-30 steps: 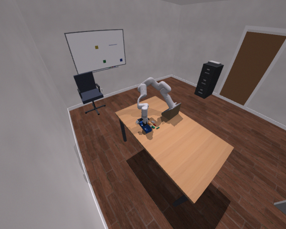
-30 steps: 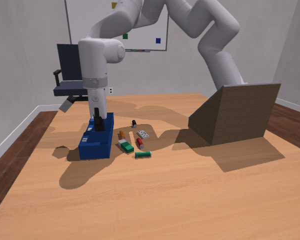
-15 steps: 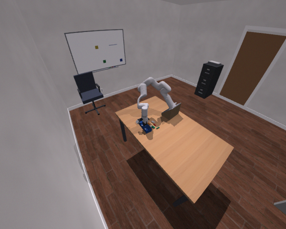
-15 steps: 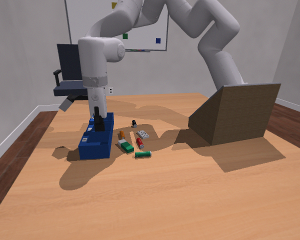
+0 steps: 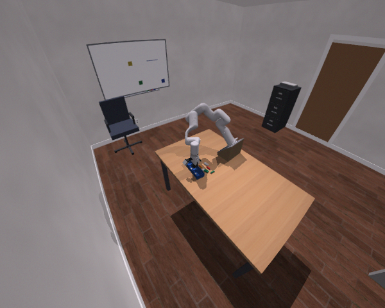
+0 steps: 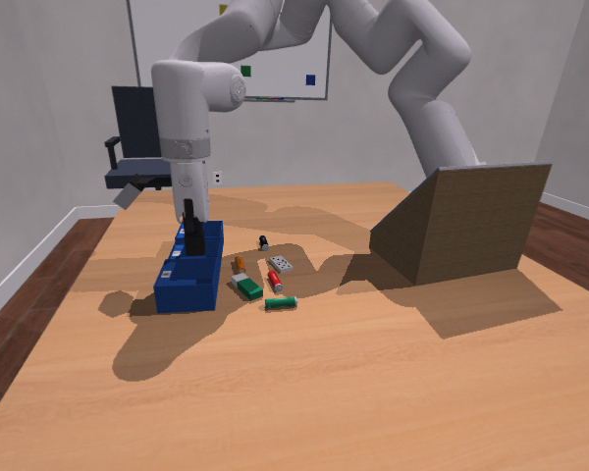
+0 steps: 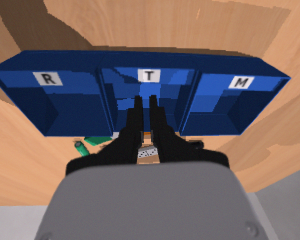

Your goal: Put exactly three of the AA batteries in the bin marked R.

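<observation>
A blue three-part bin (image 6: 190,268) stands on the table, marked R (image 7: 50,78), T (image 7: 148,76) and M (image 7: 240,82). My gripper (image 6: 193,237) hangs over the middle bin T, fingertips close together with nothing seen between them. The R bin (image 7: 65,107) looks empty from the wrist. Beside the bins lie cylindrical batteries: an orange one (image 6: 240,263), a black one (image 6: 263,241), a red one (image 6: 274,280) and a green one (image 6: 281,302). The green one also shows in the wrist view (image 7: 80,148).
A green and white box (image 6: 247,287) and a grey dotted block (image 6: 281,263) lie among the batteries. A brown wedge-shaped stand (image 6: 462,220) sits at the arm's base to the right. The bins stand near the table's left edge.
</observation>
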Controlling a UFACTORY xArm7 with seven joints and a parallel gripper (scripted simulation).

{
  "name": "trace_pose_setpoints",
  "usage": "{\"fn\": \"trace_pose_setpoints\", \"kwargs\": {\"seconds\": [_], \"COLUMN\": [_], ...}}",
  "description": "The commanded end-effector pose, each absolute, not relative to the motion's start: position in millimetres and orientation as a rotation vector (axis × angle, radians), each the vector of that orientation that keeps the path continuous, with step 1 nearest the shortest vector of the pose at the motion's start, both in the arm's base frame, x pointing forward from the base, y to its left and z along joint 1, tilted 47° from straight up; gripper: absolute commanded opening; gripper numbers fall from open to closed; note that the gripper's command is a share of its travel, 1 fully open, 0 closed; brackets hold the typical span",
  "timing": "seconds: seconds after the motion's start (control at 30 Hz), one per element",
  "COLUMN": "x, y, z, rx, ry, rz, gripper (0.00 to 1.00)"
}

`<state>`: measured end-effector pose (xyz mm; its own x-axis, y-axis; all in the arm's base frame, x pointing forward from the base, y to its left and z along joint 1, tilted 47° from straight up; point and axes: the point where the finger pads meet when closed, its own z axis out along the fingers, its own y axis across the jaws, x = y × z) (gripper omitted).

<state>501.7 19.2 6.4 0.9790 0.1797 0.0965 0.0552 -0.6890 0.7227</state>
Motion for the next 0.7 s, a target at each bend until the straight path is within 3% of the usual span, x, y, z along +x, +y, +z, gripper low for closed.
{"fn": "trace_pose_setpoints", "kwargs": {"seconds": [0.0, 0.67], "x": [501.0, 494.7], "y": [27.3, 49.3], "z": [12.6, 34.1], "rx": [2.33, 2.33], "ry": [0.166, 0.166], "rz": [0.208, 0.208], "gripper": [0.07, 0.07]}}
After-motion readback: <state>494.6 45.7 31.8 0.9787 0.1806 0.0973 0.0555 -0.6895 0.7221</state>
